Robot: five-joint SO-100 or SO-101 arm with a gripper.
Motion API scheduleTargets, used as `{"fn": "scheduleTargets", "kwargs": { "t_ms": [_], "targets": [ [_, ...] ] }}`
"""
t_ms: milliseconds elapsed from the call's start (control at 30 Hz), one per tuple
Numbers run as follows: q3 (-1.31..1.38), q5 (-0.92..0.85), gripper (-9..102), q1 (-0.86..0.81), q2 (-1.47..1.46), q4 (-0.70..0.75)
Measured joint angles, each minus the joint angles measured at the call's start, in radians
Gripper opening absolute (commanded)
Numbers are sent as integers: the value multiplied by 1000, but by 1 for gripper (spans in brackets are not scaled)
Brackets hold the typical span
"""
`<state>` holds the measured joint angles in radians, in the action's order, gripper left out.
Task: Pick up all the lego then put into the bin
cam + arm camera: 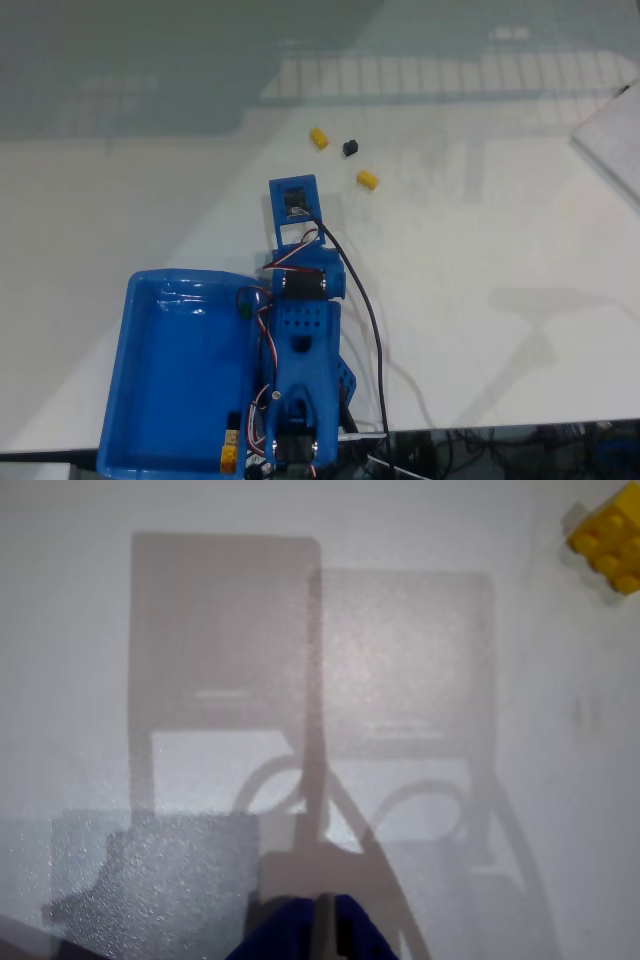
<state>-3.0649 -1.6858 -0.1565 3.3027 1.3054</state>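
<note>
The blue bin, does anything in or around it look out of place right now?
Nothing looks spilled or damaged. The blue bin sits flat beside the arm. Two yellow lego bricks and a black lego brick lie on the table, outside the bin.

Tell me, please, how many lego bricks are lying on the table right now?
3, all on the white table beyond the arm in the fixed view: a yellow brick leftmost, a black brick beside it, and another yellow brick nearer the arm.

The bin (165, 390) is glossy blue plastic, its floor catching pale reflections. The surface (480, 300) looks smooth, white and faintly sheened. A yellow lego brick (607, 542) is hard, studded plastic with a slight shine.
</note>
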Motion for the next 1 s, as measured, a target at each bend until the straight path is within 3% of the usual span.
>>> {"fn": "scheduleTargets", "kwargs": {
  "t_ms": [1000],
  "targets": [
    [0, -2, 0, -18, 3, 0]
  ]
}}
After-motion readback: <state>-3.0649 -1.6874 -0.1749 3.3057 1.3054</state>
